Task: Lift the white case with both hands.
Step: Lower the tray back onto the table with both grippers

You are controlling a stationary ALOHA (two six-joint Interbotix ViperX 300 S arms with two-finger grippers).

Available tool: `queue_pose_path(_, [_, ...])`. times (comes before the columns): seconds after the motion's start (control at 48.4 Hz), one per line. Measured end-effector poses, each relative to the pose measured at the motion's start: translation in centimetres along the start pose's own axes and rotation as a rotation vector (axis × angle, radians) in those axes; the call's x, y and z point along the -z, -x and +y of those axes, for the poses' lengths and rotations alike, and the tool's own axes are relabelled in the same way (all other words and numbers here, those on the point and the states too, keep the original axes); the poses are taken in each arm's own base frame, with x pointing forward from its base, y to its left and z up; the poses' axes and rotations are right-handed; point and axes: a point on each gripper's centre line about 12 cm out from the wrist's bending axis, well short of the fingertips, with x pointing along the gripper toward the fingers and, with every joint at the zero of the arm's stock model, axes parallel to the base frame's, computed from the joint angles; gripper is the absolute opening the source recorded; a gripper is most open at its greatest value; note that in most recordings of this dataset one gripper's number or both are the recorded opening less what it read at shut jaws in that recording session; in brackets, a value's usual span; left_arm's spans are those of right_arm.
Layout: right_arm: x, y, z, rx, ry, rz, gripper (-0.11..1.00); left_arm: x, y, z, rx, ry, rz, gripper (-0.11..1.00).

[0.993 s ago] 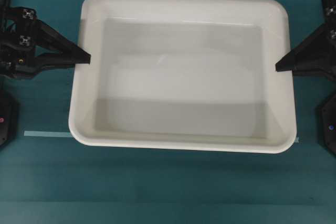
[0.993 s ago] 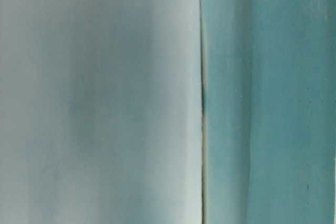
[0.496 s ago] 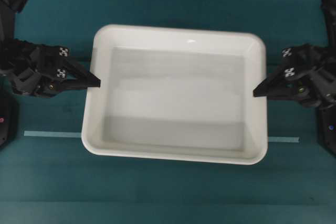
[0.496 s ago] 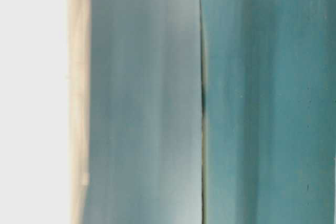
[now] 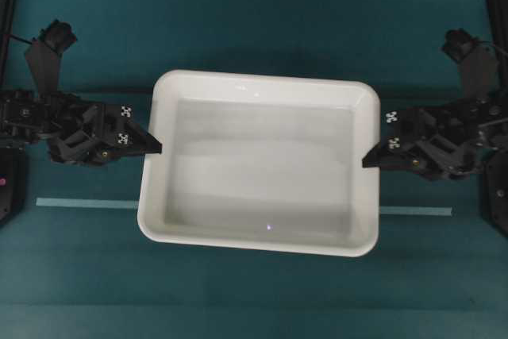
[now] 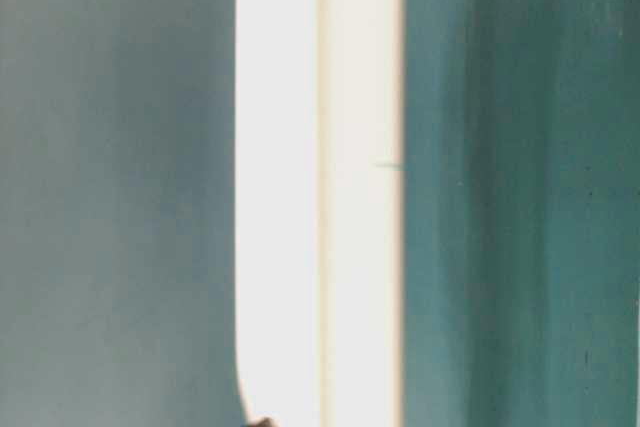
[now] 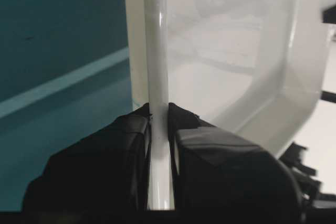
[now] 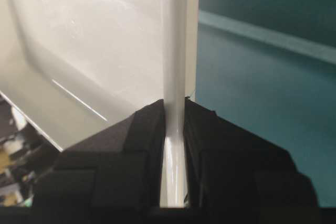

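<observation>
Held in the air above the middle of the teal table [image 5: 254,299], white case [image 5: 262,172] seen from overhead, long sides running across, flat bottom bare; pinched at the middle of each short rim. Left of the case, left gripper [image 5: 155,147] clamped narrow on the rim, a black finger [image 7: 131,145] pressed to either face of the thin white edge in the wrist view. Right of the case, right gripper [image 5: 368,162] likewise squeezed onto the opposite rim, black pads [image 8: 149,129] tight against both sides. Under the case's near half, thin pale tape strip [image 5: 87,203] showing beyond both ends. Blurred in the table-level view; only a bright white band [image 6: 320,187] against teal.
</observation>
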Motion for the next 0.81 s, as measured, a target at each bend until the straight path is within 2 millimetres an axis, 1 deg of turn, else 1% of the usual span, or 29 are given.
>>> queue_pose_path(0.165, [-0.3, -1.7, -1.6, 0.056, 0.011, -0.008, 0.11, 0.1, -0.9, 2.3, -0.057, 0.001, 0.003, 0.08])
queue_pose_path(0.228, [-0.3, -2.2, -2.3, 0.080, 0.010, -0.007, 0.11, 0.2, -1.2, 2.9, -0.065, 0.001, 0.004, 0.08])
queue_pose_path(0.372, [-0.5, -3.1, -2.9, 0.099, 0.007, -0.015, 0.11, 0.3, -1.6, 4.0, -0.095, 0.005, 0.008, 0.07])
queue_pose_path(0.517, [-0.7, -3.6, -3.4, 0.090, 0.017, -0.025, 0.11, 0.5, -2.1, 5.0, -0.135, 0.021, 0.011, 0.06])
queue_pose_path(0.683, [-0.8, -3.7, -4.0, 0.094, 0.018, -0.030, 0.11, 0.6, -2.7, 5.9, -0.170, 0.023, 0.017, 0.06])
queue_pose_path(0.807, [-0.9, -4.2, -4.4, 0.104, 0.015, -0.035, 0.11, 0.7, -3.0, 6.6, -0.192, 0.025, 0.020, 0.06])
